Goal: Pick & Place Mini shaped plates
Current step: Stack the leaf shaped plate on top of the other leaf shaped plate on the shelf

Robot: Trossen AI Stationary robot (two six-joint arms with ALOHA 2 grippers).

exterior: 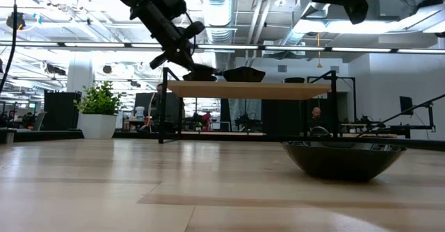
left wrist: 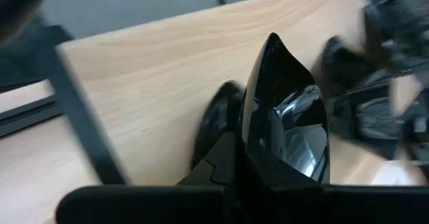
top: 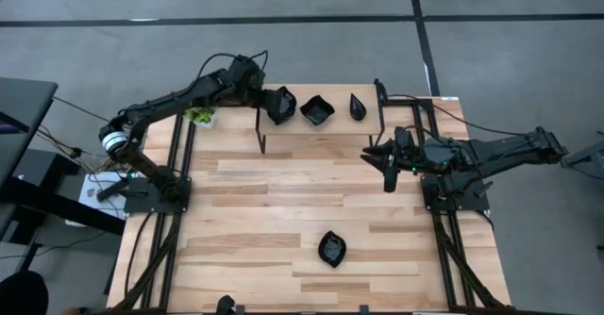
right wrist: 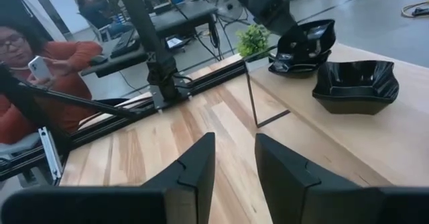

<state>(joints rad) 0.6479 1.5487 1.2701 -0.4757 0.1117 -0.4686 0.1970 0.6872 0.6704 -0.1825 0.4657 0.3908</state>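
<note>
A raised wooden shelf point(top: 415, 117) stands along the table's far edge. My left gripper point(top: 265, 98) reaches over the shelf's left end and is shut on a glossy black pointed plate point(left wrist: 285, 123). A second dark dish point(right wrist: 295, 66) lies on the shelf right under that plate. Beside them the wavy-edged square plate point(top: 317, 110) and the teardrop plate point(top: 358, 107) rest flat on the shelf. A leaf-shaped plate point(top: 331, 248) sits on the table near the near edge. My right gripper point(top: 385, 157) hangs open over the table, right of centre. My left gripper pinches the pointed plate at the rim of its wide end point(left wrist: 251, 163), opposite the pointed tip point(left wrist: 273, 41), with one finger point(left wrist: 221, 160) on the outer side. The fingers slant down from the table's left. The plate is tilted on edge over the shelf; whether it touches the dish below, I cannot tell.
A small green plant point(top: 200, 117) stands at the shelf's left end, close under my left arm. The shelf's thin black legs point(top: 261, 131) stand on the table. A person holding a phone point(right wrist: 40, 66) sits beyond the table's left side. Bare wood lies mid-table.
</note>
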